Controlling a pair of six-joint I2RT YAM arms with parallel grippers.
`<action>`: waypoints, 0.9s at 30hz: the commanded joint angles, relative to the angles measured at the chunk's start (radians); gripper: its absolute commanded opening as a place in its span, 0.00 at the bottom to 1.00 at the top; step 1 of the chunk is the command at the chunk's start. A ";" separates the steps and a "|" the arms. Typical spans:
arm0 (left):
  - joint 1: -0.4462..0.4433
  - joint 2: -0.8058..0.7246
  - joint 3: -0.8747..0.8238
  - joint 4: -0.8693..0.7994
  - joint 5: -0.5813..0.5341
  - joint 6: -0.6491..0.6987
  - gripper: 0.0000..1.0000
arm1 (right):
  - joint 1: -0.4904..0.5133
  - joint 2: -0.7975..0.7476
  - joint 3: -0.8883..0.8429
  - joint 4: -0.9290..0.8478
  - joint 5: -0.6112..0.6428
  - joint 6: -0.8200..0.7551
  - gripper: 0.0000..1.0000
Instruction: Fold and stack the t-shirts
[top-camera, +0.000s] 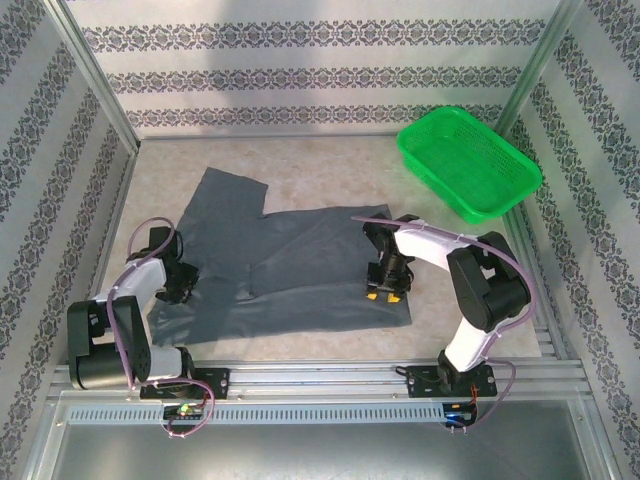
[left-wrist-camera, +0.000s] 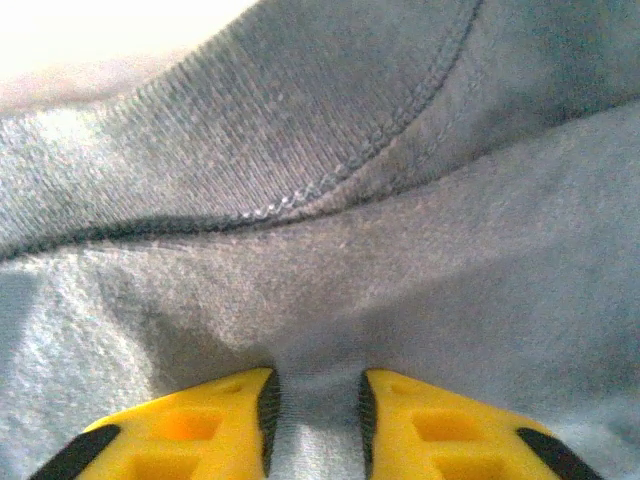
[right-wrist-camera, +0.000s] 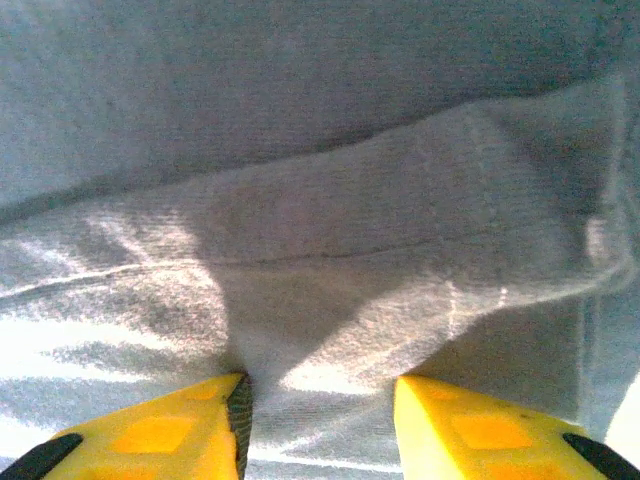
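the dark grey t-shirt (top-camera: 300, 260) is lying spread on the table (top-camera: 330, 170), to the left of the green basket (top-camera: 470, 160) and nearer the arm bases than it, well apart from it. one sleeve is pointing away toward the back wall, on the side far from the basket.

the right gripper (top-camera: 385, 293) is pressing down on the part of the shirt closest to the basket, near the shirt's front edge. in the right wrist view the gripper (right-wrist-camera: 320, 400) is showing its yellow fingers (right-wrist-camera: 170, 430) standing apart with a raised ridge of cloth running into the gap; whether they are pinching it or have let it go, i cannot tell.

the left gripper (top-camera: 180, 285) is sitting at the shirt's edge farthest from the basket. in the left wrist view the gripper (left-wrist-camera: 315, 400) is showing its fingers (left-wrist-camera: 200, 425) narrowly apart with grey cloth between them, just below the ribbed collar (left-wrist-camera: 300, 130). whether that cloth is being squeezed or lying loose, i cannot tell.
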 joint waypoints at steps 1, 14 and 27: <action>0.020 0.020 0.013 -0.023 -0.010 0.080 0.39 | 0.018 -0.042 -0.019 0.016 -0.016 0.020 0.45; -0.002 0.306 0.502 0.046 0.115 0.185 0.47 | -0.060 -0.083 0.123 0.245 -0.035 0.039 0.52; -0.013 0.780 0.956 0.301 0.066 0.213 0.50 | -0.167 0.020 0.253 0.455 -0.089 0.062 0.53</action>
